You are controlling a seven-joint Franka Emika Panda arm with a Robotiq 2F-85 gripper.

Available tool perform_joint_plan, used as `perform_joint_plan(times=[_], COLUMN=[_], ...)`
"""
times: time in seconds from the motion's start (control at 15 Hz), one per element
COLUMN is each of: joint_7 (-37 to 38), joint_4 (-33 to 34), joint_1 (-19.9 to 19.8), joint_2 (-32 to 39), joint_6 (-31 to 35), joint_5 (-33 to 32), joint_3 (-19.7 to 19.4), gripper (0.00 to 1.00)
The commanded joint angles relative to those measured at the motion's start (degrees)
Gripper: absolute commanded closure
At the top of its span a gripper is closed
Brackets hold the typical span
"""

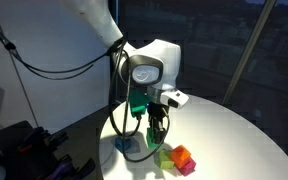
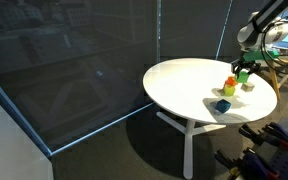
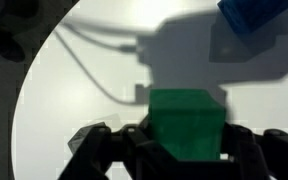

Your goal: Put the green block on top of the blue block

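Note:
My gripper (image 3: 187, 150) is shut on the green block (image 3: 187, 122), which fills the space between the fingers in the wrist view. It is held above the white round table (image 2: 184, 85). The blue block (image 3: 252, 15) lies on the table at the top right of the wrist view, apart from the green block. In an exterior view the gripper (image 2: 243, 70) holds the green block (image 2: 242, 74) above the table's far side, and the blue block (image 2: 223, 105) lies nearer the front edge. In an exterior view the gripper (image 1: 156, 126) hangs away from the blue block (image 1: 126, 146).
An orange cube (image 2: 230, 82) sits on a magenta one, and a pale yellowish cube (image 2: 248, 85) lies beside them, close under the gripper. These cubes also show in an exterior view (image 1: 182, 157). Cables hang from the arm. Dark glass walls surround the table.

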Motion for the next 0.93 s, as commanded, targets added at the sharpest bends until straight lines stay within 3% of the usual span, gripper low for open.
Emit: perform_joint_plan(times=[0.0, 0.87], joint_7=[-4.2, -7.4], joint_4=[-2.6, -9.8], joint_1=[-0.3, 3.1], joint_2=[-3.4, -6.5], joint_6=[-1.0, 2.6], joint_5=[-1.3, -5.7], joint_3=[1.7, 5.1], gripper=[0.76, 0.76])
